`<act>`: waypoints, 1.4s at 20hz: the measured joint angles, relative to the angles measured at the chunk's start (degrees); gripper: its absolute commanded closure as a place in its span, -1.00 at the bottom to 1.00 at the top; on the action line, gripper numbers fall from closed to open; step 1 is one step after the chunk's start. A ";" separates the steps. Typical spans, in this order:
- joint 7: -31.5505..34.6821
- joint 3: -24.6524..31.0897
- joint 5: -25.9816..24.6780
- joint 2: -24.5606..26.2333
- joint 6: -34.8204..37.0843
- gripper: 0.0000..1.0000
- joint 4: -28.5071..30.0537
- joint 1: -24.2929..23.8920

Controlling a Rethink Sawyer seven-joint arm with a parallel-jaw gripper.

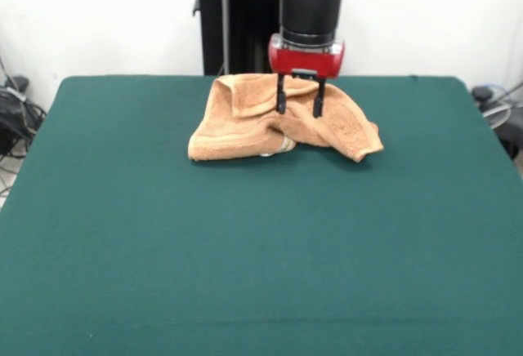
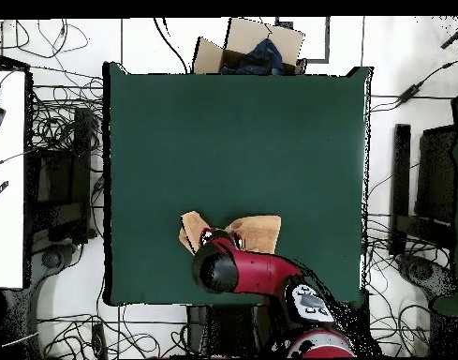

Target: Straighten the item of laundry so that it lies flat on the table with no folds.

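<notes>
Towel bunched in folds at the far middle of the green surface; gripper over its rear fold, fingers spread and empty; closing here risks pinching two layers together, dragging the heap unopened.

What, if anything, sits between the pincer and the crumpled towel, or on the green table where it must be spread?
Nothing visible stands in the way. The pincer hangs open directly over the towel, its fingers down at the bunched folds. The table around the towel shows only bare green cloth in both views, towards the front camera and to either side.
</notes>
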 measured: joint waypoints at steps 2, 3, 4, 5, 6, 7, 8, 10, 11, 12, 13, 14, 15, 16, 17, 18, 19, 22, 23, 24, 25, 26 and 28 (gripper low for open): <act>0.00 0.22 0.02 -0.01 0.00 -1.00 0.04 0.21; 0.00 0.31 0.05 -0.01 0.00 -1.00 0.05 0.24; 0.00 0.73 0.21 -0.03 0.00 -1.00 0.16 0.29; 0.00 1.12 0.39 -0.04 -0.01 -1.00 0.29 0.28; 0.00 1.34 0.56 -0.04 -0.01 -1.00 0.46 0.29; 0.00 1.55 0.73 -0.04 -0.01 -1.00 0.63 0.31; 0.00 1.67 0.87 -0.04 -0.01 -1.00 0.83 0.31; 0.00 1.83 1.18 -0.04 -0.01 -1.00 1.42 0.39; 0.00 1.84 1.26 -0.04 -0.01 -1.00 1.67 0.45; 0.00 1.84 1.40 -0.06 -0.01 -1.00 2.08 0.59; 0.00 1.84 1.48 -0.07 -0.01 -1.00 2.22 0.64; 0.00 1.84 1.67 -0.11 -0.01 -1.00 2.51 0.78; 0.00 1.83 2.12 -0.24 -0.01 -1.00 3.00 1.13; 0.00 1.82 2.57 -0.37 0.00 -1.00 3.31 1.51; 0.00 1.74 3.40 -0.62 -0.01 -1.00 3.68 2.36; 0.00 1.53 4.49 -0.92 0.05 -1.00 3.92 3.50; 0.00 1.25 5.45 -1.19 0.17 -1.00 4.07 4.58; 0.00 0.30 8.15 -1.92 0.80 -1.00 4.52 7.60; 0.01 -0.08 9.53 -2.28 1.26 -1.00 4.78 9.10; 0.01 -0.31 10.25 -2.44 1.52 -1.00 4.90 9.93; 0.01 -1.06 11.36 -2.60 2.16 -1.00 4.98 11.21; 0.01 -1.80 12.48 -2.77 2.80 -1.00 5.06 12.48; 0.01 -3.21 14.25 -3.06 4.02 -1.00 5.14 14.58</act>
